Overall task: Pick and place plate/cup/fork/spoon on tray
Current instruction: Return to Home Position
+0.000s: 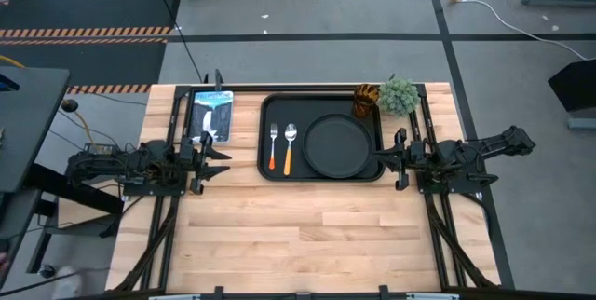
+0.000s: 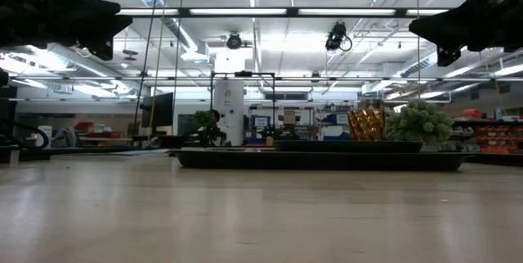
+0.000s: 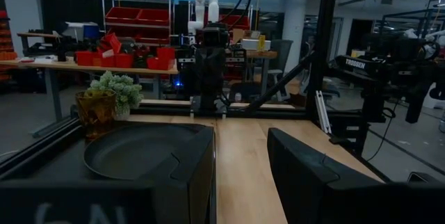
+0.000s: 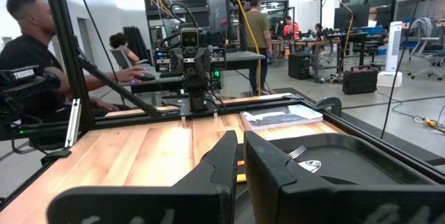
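Observation:
The black tray [image 1: 264,142] lies at the table's far middle. On it the round black plate [image 1: 337,144] lies at the right, and the fork [image 1: 273,143] and the spoon [image 1: 290,144] lie side by side at the left. The amber cup [image 1: 365,101] stands at the tray's far right corner. My left gripper [image 1: 223,157] hovers left of the tray, open and empty; in the left wrist view [image 3: 241,140] it points along the bare wood, with the plate [image 3: 139,151] and cup [image 3: 96,113] off to the left. My right gripper [image 1: 384,158] hovers at the tray's right edge, shut and empty [image 4: 240,144].
A fuzzy green plant ball [image 1: 399,96] stands beside the cup, off the tray's far right corner. A blue and white booklet [image 1: 212,114] lies left of the tray at the far edge. Bare wood lies toward the table's near edge. People sit and stand beyond the table [image 4: 31,36].

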